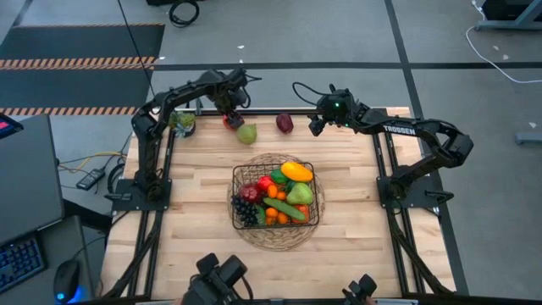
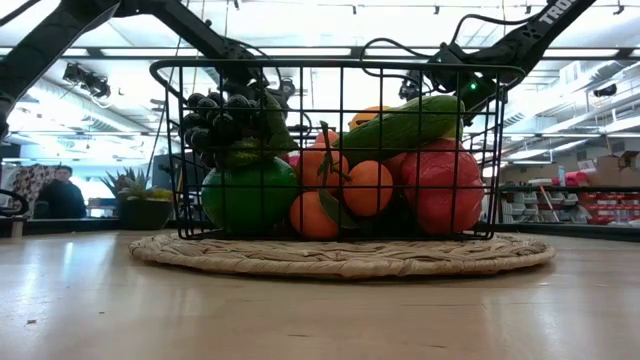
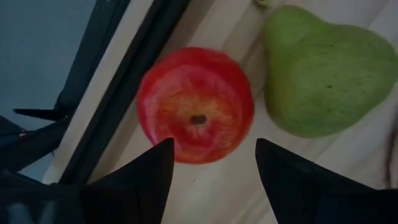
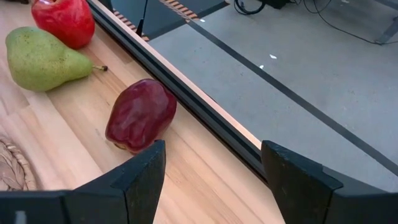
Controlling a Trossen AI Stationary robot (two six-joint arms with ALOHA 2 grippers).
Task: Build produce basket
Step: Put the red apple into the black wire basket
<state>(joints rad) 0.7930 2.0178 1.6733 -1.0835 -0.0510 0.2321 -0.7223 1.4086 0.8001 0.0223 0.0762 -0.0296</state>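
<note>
The black wire basket (image 1: 238,180) stands on a round woven mat (image 1: 275,239) at mid-table, filled with toy produce: grapes, oranges, cucumber, a yellow fruit. A red apple (image 3: 194,104), a green pear (image 3: 323,71) and a dark red apple (image 4: 140,115) lie on the wood near the table's far edge. My left gripper (image 3: 214,155) is open above the red apple (image 1: 229,121), fingers pointing down. My right gripper (image 4: 211,165) is open, to the right of the dark red apple (image 1: 284,124) and apart from it.
A small green potted plant (image 1: 183,124) stands at the far left corner. The table's dark frame rail (image 4: 186,99) runs close behind the loose fruits. Bare wood lies left, right and near of the mat.
</note>
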